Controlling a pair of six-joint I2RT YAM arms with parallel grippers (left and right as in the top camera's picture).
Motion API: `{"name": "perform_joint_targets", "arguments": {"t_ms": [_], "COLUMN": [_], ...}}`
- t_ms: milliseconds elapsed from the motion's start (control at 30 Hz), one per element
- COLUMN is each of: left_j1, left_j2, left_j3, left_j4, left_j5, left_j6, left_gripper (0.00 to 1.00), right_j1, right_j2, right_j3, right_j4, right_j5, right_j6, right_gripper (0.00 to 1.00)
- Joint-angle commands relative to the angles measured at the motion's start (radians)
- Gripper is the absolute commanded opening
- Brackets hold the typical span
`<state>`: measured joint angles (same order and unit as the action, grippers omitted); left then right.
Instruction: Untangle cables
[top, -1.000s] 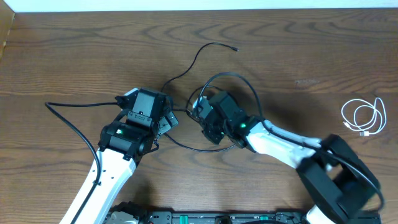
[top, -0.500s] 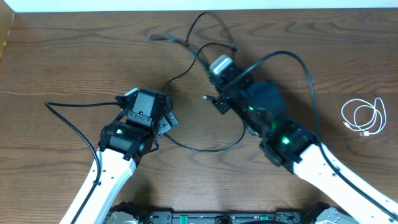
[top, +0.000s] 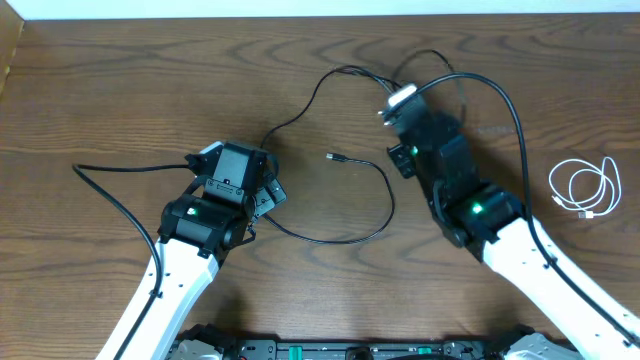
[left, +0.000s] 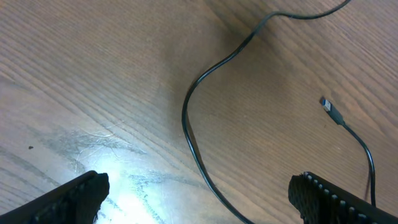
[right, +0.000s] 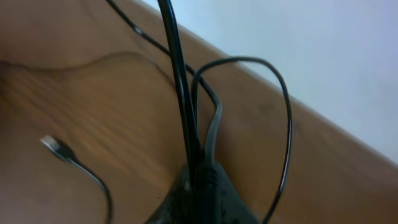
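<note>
Swung out toward one o'clock, the right gripper pinched a black cable, apparently drawing its loops apart, while the left gripper sat wide and empty at nine.

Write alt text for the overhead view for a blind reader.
The right gripper clamps a black cable near the far edge of the wooden table. Another black cable loops back under the left gripper, with one plug lying free between the arms. A coiled white cable lies apart at the right.

Blk cables, wht cable, brown woodgrain tbl.
</note>
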<state>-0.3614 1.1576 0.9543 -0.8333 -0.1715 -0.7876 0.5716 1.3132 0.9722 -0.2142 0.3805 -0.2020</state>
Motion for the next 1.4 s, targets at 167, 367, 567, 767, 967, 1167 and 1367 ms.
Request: {"name": "perform_joint_targets", "arguments": {"t_ms": [167,367,567,767,967,1167,1367], "left_j1": [0.003,0.003,0.003,0.003,0.003,0.003,0.003], "left_j2": [0.005,0.005,0.005,0.005,0.005,0.005,0.005], "left_j3": [0.01,0.01,0.01,0.01,0.01,0.01,0.01], "left_j4": [-0.004,-0.003,-0.004,-0.003,-0.003,-0.003,-0.004], "left_j5": [-0.024,-0.024,-0.024,-0.024,-0.024,-0.024,-0.024], "left_j6": [0.009,0.009,0.009,0.009,0.009,0.009,0.009], "left_gripper": [0.98,0.98,0.98,0.98,0.98,0.98,0.98], "right_j1": [-0.134,-0.203,-0.248,-0.292,-0.346,-0.431,-0.536], "right_j2": [0.104,0.202,0.301,0.401,0.496,0.586,0.652], "right_j3": [0.012,0.012,0.012,0.011,0.011,0.011,0.011], "right_j4": [-0.106,-0.154,-0.19,-0.19,-0.177,-0.15,-0.138], "right_j5": [0.028,0.028,0.027,0.027,0.028,0.016,-0.06], "right_j6": [0.155,0.184,0.227,0.232,0.232,0.232,0.289], "right_gripper": [0.01,0.01,0.01,0.01,0.01,0.01,0.01]}}
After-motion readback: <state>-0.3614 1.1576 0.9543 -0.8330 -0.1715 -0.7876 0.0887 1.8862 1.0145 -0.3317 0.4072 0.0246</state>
